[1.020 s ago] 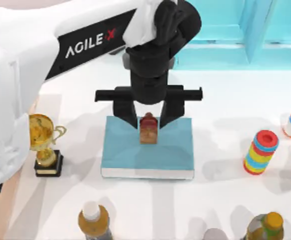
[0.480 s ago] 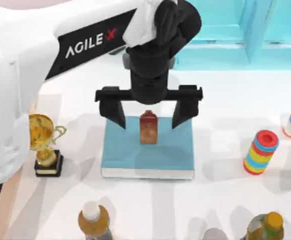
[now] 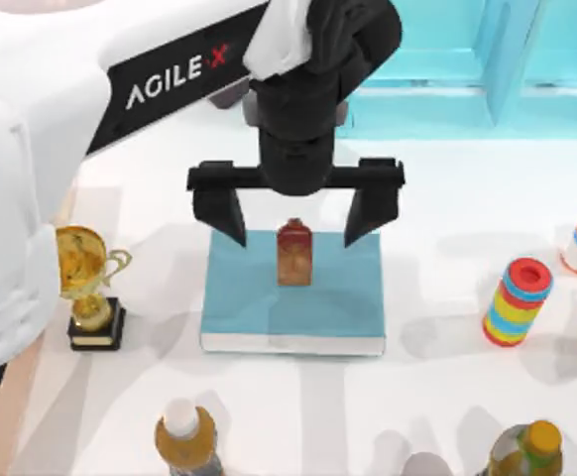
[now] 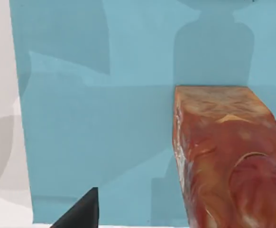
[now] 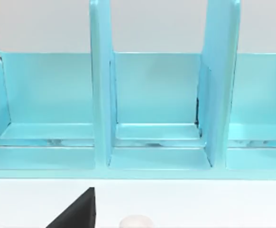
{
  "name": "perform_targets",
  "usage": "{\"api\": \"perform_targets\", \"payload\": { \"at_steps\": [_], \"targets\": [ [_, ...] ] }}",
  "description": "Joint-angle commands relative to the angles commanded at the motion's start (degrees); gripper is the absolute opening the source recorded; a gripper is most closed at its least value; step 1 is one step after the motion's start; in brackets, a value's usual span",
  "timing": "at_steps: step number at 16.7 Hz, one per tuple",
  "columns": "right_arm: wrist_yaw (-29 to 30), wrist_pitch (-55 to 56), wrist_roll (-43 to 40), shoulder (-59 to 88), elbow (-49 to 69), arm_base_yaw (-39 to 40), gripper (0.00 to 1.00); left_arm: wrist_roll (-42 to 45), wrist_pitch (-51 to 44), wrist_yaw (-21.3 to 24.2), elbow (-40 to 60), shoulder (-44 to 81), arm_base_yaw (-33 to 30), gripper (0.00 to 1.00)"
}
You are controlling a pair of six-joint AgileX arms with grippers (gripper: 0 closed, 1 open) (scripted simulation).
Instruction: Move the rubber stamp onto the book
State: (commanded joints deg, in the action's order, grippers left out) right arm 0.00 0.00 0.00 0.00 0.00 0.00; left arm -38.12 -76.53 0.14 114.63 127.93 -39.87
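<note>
A white table (image 3: 447, 218) carries a light-blue shelf (image 3: 467, 69) at its far edge; in the right wrist view its compartments (image 5: 157, 95) hold nothing. The teal book (image 3: 249, 297) lies flat near the middle, and the stamp (image 3: 293, 253) stands upright on its far half, long axis vertical, rounded top up. The left gripper (image 3: 296, 213) hangs above the stamp, fingers (image 3: 219, 210) spread wide, released, well clear on both sides. Around the book stand a trophy (image 3: 90, 288) at left, a striped cylinder (image 3: 517, 300) at right and bottles (image 3: 184, 441) nearer the front.
</note>
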Motion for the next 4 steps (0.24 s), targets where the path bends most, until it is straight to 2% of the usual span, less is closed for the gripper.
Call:
{"api": "perform_targets", "payload": {
  "at_steps": [4],
  "targets": [
    [0.0, 0.0, 0.0, 0.0, 0.0, 0.0, 1.00, 0.0, -3.7, 0.0, 3.7, -0.1, 0.0, 1.00]
  ]
}}
